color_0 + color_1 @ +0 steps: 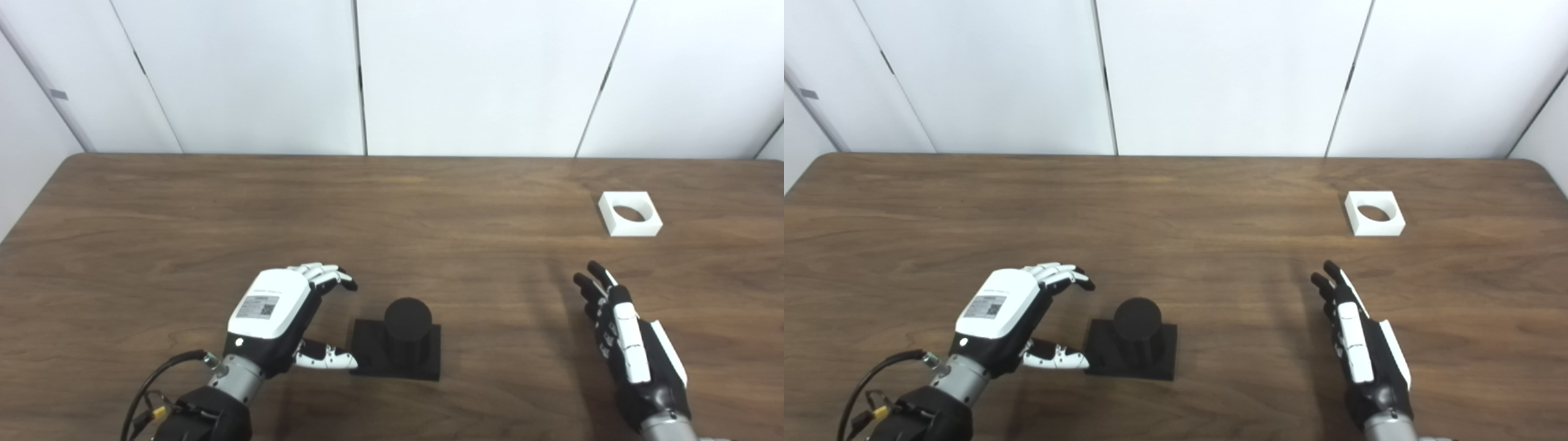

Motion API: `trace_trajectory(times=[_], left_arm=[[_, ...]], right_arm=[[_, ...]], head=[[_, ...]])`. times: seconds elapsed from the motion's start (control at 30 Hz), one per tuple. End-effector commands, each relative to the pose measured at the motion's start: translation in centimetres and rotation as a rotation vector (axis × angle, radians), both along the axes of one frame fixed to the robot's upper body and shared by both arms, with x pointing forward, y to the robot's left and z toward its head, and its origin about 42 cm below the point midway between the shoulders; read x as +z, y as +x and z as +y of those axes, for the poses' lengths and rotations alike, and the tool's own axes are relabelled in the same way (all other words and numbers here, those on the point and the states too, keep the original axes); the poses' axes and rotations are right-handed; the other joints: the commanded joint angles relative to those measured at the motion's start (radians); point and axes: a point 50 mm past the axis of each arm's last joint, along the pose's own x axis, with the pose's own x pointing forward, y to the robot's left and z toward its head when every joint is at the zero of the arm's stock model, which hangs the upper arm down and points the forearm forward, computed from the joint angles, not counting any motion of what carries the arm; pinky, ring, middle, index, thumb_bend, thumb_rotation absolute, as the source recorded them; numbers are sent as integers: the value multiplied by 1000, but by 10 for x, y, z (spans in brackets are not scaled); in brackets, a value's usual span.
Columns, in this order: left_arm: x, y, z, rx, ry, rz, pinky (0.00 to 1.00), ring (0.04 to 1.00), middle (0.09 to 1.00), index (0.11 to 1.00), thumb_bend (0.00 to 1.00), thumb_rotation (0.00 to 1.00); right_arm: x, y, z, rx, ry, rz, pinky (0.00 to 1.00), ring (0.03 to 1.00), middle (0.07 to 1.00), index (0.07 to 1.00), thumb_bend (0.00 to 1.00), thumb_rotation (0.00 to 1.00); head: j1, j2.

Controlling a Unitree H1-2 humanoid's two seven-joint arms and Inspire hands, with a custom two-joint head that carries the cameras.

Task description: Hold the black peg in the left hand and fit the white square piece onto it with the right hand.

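Note:
The black peg [406, 334], a short round post on a flat square base, stands on the wooden table [392, 202] near the front centre. My left hand [283, 318] is open just left of it; its thumb tip reaches the base's left edge and its fingers curl above the table, holding nothing. The white square piece [630, 213], with a round hole through it, lies flat at the far right. My right hand [625, 334] is open at the front right, fingers straight and pointing away, well short of the white piece.
White wall panels stand behind the table's far edge. A black cable [156, 380] loops beside my left wrist.

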Motion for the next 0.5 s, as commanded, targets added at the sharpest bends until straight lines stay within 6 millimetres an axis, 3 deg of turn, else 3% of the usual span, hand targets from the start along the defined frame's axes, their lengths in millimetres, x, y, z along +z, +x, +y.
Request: trace_trajectory(times=[0.0,0.23,0.47], left_arm=[[9,10,-3,-18,22,-23,813,851,831,719,992,442],[11,11,-9,-70,61,77,887,897,874,760,1000,539],[12,8,-10,-65,24,83,898,904,885,764,1000,584]], right_arm=[[5,2,8,-1,40,-26,1000,969,916,953,508,1000],[7,2,8,-4,41,-21,1000,977,921,955,513,1000],[5,3,6,0,41,-27,1000,976,917,954,503,1000]], head=[[0,1],[1,6],[9,5]])
